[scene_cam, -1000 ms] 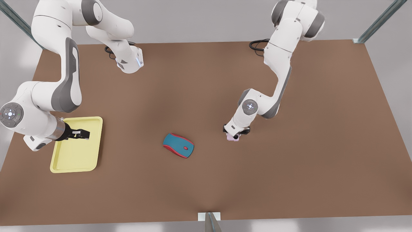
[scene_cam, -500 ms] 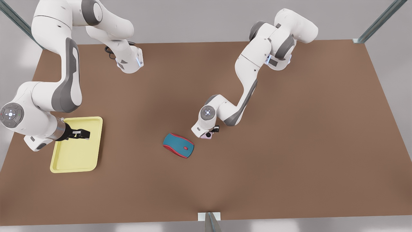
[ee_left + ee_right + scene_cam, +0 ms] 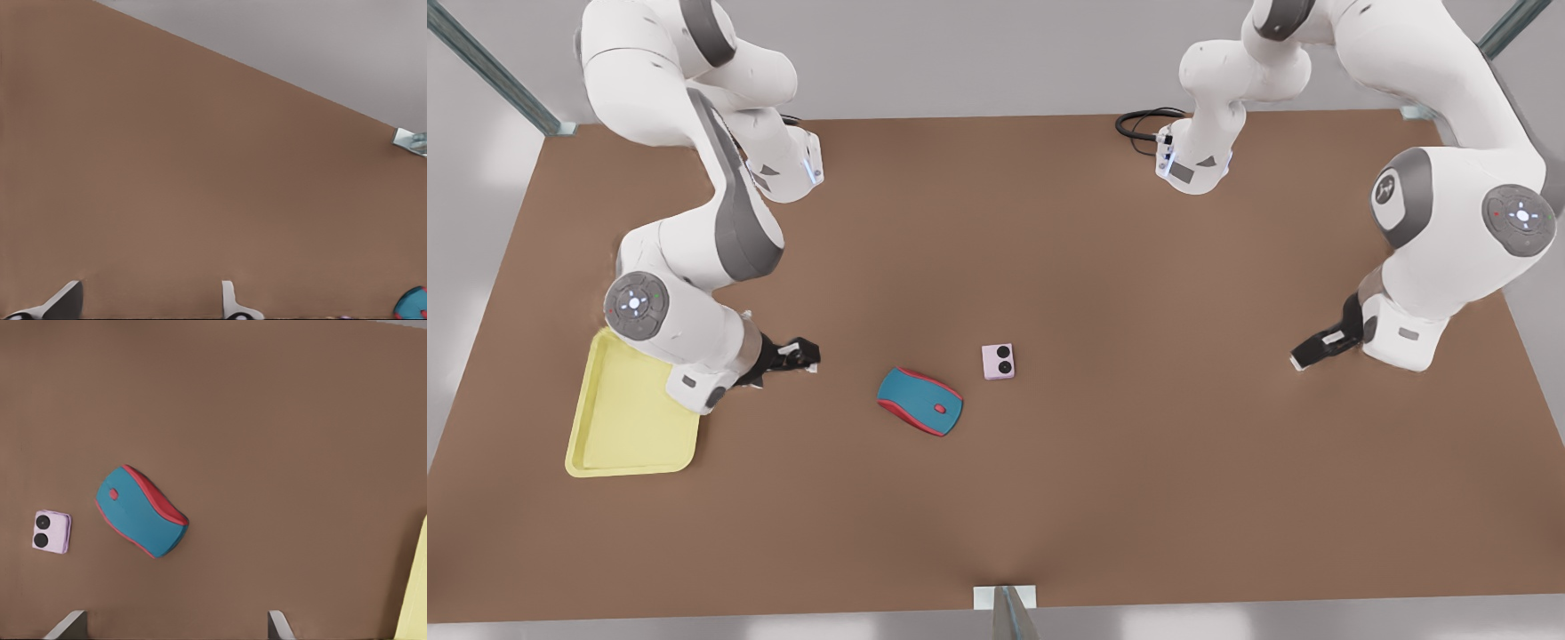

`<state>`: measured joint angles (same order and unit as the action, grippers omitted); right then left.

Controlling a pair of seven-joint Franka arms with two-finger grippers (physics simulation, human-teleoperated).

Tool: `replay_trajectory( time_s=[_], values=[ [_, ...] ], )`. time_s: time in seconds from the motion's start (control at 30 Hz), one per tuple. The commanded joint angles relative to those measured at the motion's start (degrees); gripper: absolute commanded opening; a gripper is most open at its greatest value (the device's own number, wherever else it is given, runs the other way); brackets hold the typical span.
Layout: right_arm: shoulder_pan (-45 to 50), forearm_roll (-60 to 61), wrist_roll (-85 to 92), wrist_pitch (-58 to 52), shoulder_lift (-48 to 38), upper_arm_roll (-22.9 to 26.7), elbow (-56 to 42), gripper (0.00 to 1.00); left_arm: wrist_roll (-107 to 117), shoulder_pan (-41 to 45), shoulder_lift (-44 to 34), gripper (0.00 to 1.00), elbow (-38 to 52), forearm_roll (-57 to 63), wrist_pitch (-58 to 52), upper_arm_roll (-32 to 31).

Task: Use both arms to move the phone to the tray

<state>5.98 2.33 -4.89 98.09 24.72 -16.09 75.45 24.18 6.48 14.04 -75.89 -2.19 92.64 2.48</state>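
Note:
The pale pink phone [image 3: 997, 362] [image 3: 51, 532] lies flat on the brown table, lenses up, with nothing touching it. It sits just beyond the mouse toward the front view's right. The yellow tray [image 3: 631, 427] [image 3: 415, 587] rests near the front view's left edge, partly under the right arm's wrist. My right gripper [image 3: 805, 358] [image 3: 173, 627] hovers open between the tray and the mouse, holding nothing. My left gripper [image 3: 1303, 360] [image 3: 147, 307] is open and holds nothing, far off on the front view's right.
A teal-blue mouse with red trim [image 3: 919, 402] [image 3: 141, 511] [image 3: 413, 307] lies between my right gripper and the phone. A metal bracket [image 3: 1005, 597] [image 3: 410, 140] sits at the table's near edge. Black cables [image 3: 1138, 124] coil by the far arm base.
The left arm carried the phone toward the mouse, let it go there and drew back to the front view's right. The right gripper moved off the tray toward the mouse.

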Motion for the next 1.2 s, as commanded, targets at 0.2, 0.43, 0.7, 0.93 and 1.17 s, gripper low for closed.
replay_trajectory(
  time_s=[0.2, 0.43, 0.7, 0.93, 1.17],
  values=[
    [16.1, -8.3, -63.5, 15.1, 10.4, -3.9, -3.9, 1.00, -22.3, 0.2, 0.3, 1.00, 2.2, -0.5, -12.3, -1.2],
    [20.0, -17.8, -70.0, 21.0, 19.8, -4.0, -2.2, 1.00, -22.8, 0.1, 1.0, 1.00, 2.3, -0.1, -11.7, -1.1],
    [21.2, -21.1, -68.3, 28.9, 26.3, -4.1, -1.6, 1.00, -22.4, 0.1, 1.0, 1.00, 2.5, 1.2, -10.5, -0.4],
    [22.5, -23.6, -66.7, 28.9, 27.9, -5.1, -1.2, 1.00, -22.2, -0.3, 0.9, 1.00, 2.3, 1.7, -11.0, 2.1],
    [22.4, -25.9, -66.9, 29.0, 27.3, -7.7, 2.3, 1.00, -22.2, -0.3, 1.3, 1.00, 2.2, 1.7, -10.5, 2.1]
  ],
)
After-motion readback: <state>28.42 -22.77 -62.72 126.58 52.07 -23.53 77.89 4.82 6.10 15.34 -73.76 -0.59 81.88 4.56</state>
